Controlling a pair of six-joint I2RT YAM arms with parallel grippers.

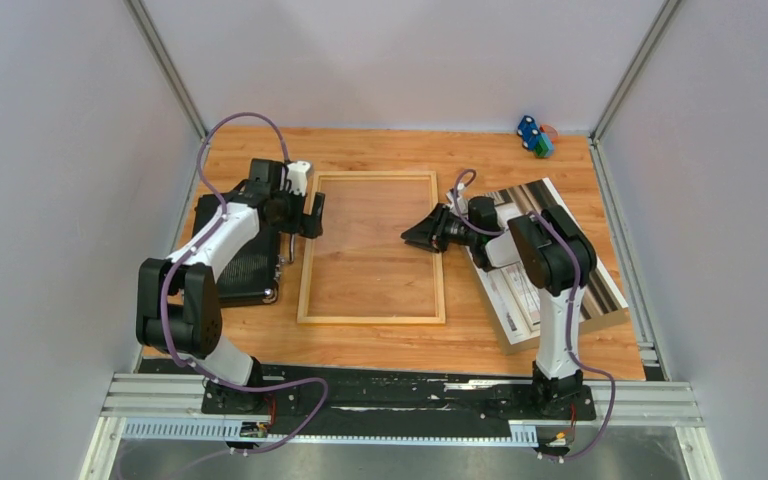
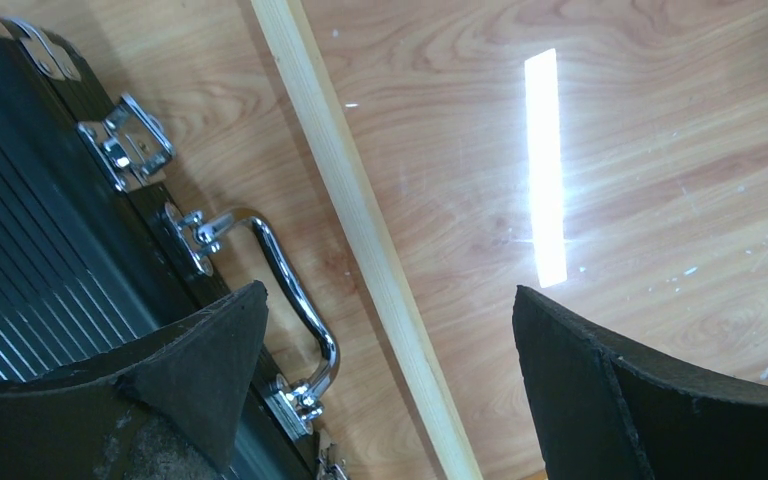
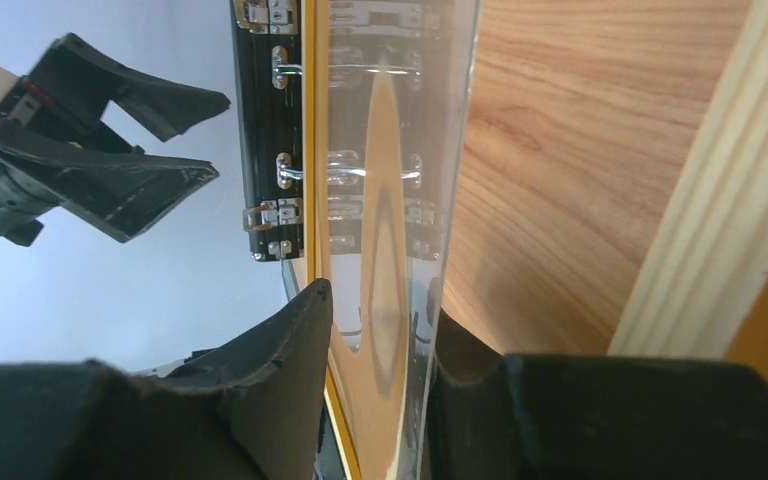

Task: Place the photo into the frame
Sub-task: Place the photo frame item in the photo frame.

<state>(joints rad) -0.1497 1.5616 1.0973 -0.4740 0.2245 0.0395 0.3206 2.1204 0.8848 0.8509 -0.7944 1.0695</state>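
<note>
The frame (image 1: 305, 270), thin light wood rails around a clear pane, lies flat in the middle of the table. My left gripper (image 1: 312, 215) is open and straddles its left rail (image 2: 360, 200) without touching it. My right gripper (image 1: 418, 236) reaches in over the right rail; its fingers stand apart on either side of the pane's raised edge (image 3: 455, 150), one above and one below, so the gripper (image 3: 380, 310) is open. The photo (image 1: 600, 285), grey and white, lies at the right, partly hidden under the right arm.
A black ribbed case (image 1: 250, 262) with chrome latches and a handle (image 2: 290, 270) lies just left of the frame, close to my left finger. A small blue and green toy (image 1: 534, 135) sits at the back right. Grey walls enclose the table.
</note>
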